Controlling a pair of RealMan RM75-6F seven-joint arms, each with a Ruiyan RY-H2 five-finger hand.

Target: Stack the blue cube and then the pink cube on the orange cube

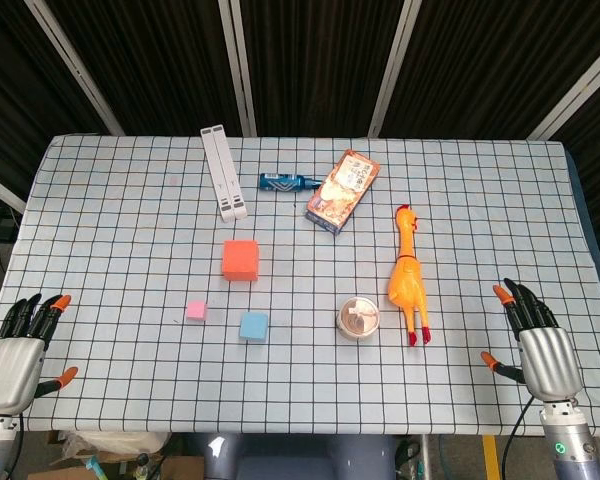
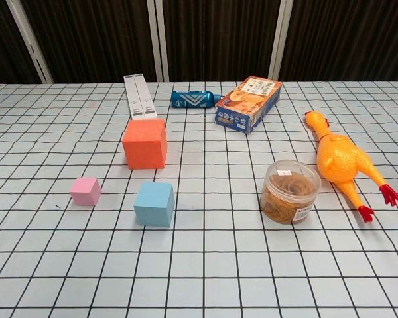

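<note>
The orange cube (image 1: 240, 260) (image 2: 144, 144) sits left of the table's middle, the largest of the three. The small pink cube (image 1: 196, 310) (image 2: 85, 191) lies nearer the front, to its left. The blue cube (image 1: 253, 326) (image 2: 154, 204) rests just right of the pink one; all three stand apart on the cloth. My left hand (image 1: 15, 348) is at the front left corner, fingers spread, holding nothing. My right hand (image 1: 538, 345) is at the front right edge, also spread and empty. Neither hand shows in the chest view.
A rubber chicken (image 1: 407, 277) (image 2: 341, 161) and a clear tub of rubber bands (image 1: 359, 318) (image 2: 290, 192) lie right of the cubes. Behind them are a snack box (image 1: 342, 190) (image 2: 248, 103), a blue bottle (image 1: 288, 182) (image 2: 194, 99) and a white folded stand (image 1: 224, 172) (image 2: 140, 96).
</note>
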